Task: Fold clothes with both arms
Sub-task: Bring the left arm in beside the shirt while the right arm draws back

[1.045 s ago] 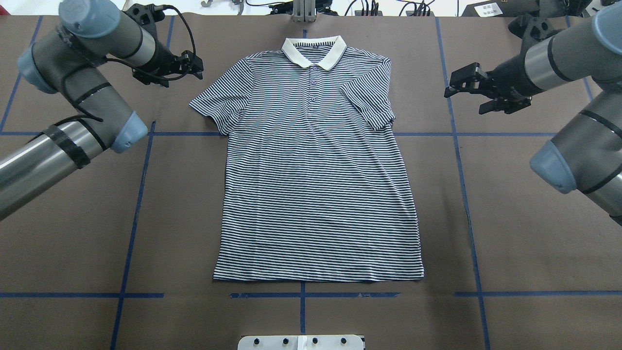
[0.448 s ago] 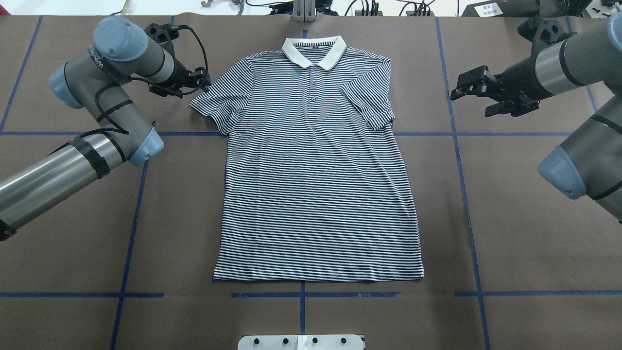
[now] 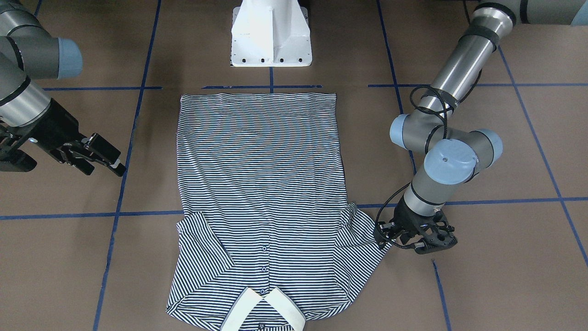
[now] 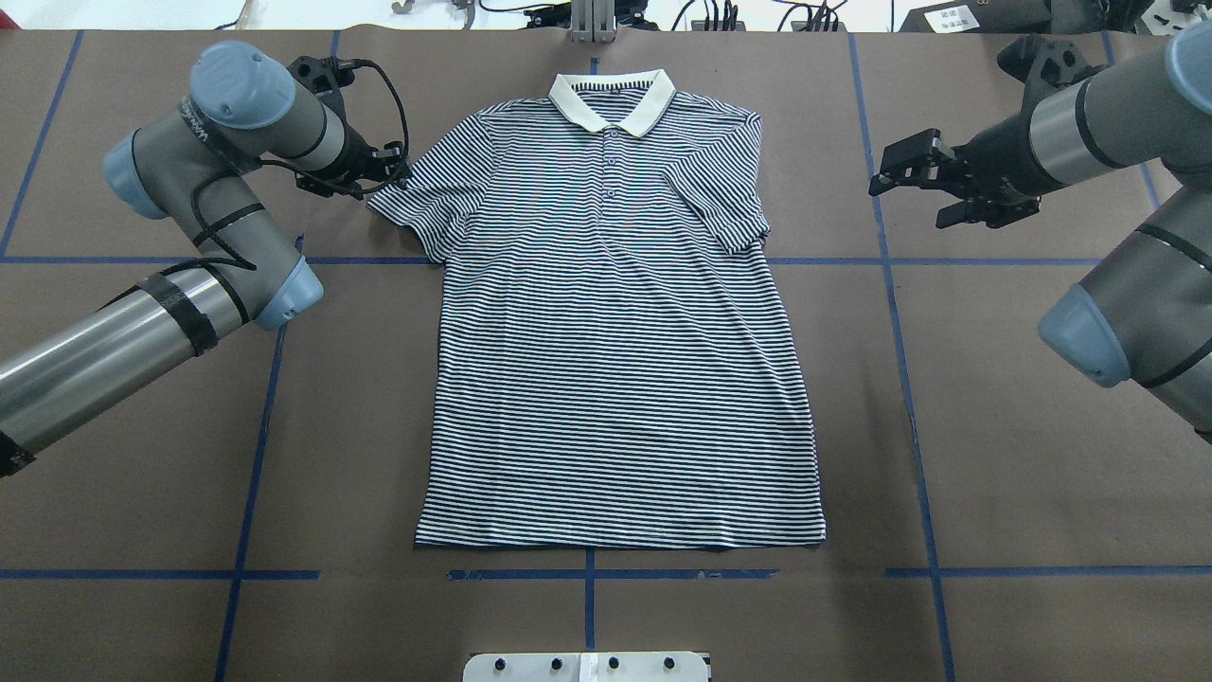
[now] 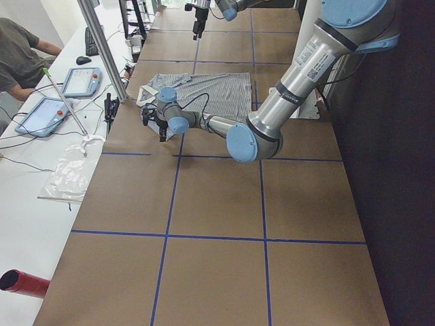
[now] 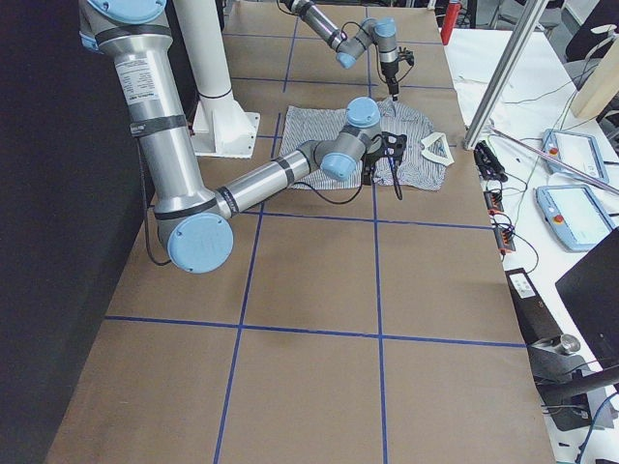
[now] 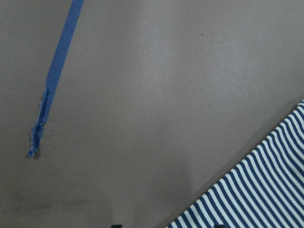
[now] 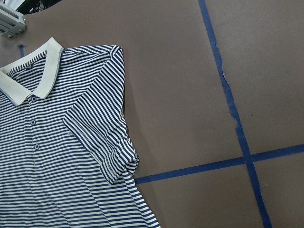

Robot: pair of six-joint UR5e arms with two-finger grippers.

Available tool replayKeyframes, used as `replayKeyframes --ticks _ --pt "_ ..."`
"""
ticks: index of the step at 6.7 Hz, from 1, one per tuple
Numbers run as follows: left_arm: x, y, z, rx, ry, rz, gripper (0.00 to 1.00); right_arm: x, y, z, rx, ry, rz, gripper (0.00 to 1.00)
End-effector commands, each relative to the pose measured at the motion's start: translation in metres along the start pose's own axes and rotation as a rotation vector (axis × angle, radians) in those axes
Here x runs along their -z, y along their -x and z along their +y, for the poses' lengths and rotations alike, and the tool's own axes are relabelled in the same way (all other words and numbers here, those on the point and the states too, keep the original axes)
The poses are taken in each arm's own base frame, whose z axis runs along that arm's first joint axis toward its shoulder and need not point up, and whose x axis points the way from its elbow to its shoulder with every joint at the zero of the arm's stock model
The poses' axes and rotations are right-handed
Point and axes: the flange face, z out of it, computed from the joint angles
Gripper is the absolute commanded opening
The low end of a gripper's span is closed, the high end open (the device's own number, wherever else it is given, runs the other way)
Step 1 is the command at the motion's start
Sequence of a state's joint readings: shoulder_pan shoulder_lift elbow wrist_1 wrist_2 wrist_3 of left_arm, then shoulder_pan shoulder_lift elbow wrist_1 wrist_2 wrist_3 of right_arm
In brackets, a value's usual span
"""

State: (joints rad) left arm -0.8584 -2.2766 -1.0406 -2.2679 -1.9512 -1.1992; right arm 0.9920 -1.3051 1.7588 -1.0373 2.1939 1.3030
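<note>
The left pincer (image 4: 396,175), spread, sits at the striped shirt's (image 4: 615,360) left sleeve edge; the right pincer (image 4: 900,194), spread, hangs well apart.

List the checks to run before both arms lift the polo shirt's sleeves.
1. Polo shirt lies flat, buttons up: ok.
2. Left gripper is at the tip of the sleeve: ok.
3. Left gripper has fabric between its fingers: cannot tell, as the wrist view shows only the sleeve's edge.
4. Right gripper is open: ok.
5. Right gripper is at the other sleeve: not ok, it hangs well apart from it.
</note>
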Motion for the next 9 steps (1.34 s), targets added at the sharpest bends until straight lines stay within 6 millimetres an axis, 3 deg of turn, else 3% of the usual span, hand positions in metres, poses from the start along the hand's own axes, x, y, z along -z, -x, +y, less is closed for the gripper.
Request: replayKeyframes --ticks 1,2,3,7,8,9 --pt "-0.004 0.001 0.005 -0.001 0.009 -0.007 0.64 -0.003 -0.002 -0.001 -0.003 0.002 0.006 1.0" --pt "-0.004 0.001 0.005 0.0 0.008 -0.009 0.52 -0.003 -0.001 -0.001 -0.002 0.002 0.004 1.0" --pt "-0.003 -0.001 0.005 -0.003 0.01 -0.006 0.01 -0.003 -0.001 -0.001 -0.002 0.002 0.004 1.0" --pt "0.039 -0.042 0.008 0.0 -0.008 0.059 0.0 -0.004 -0.002 0.0 0.0 0.003 0.006 1.0" --pt "0.051 -0.07 0.007 0.062 -0.015 0.095 0.0 -0.007 -0.003 -0.001 -0.002 -0.006 0.013 1.0" --pt "0.047 -0.098 0.017 0.074 -0.003 0.107 0.0 -0.006 -0.002 -0.001 0.0 -0.007 0.011 1.0"
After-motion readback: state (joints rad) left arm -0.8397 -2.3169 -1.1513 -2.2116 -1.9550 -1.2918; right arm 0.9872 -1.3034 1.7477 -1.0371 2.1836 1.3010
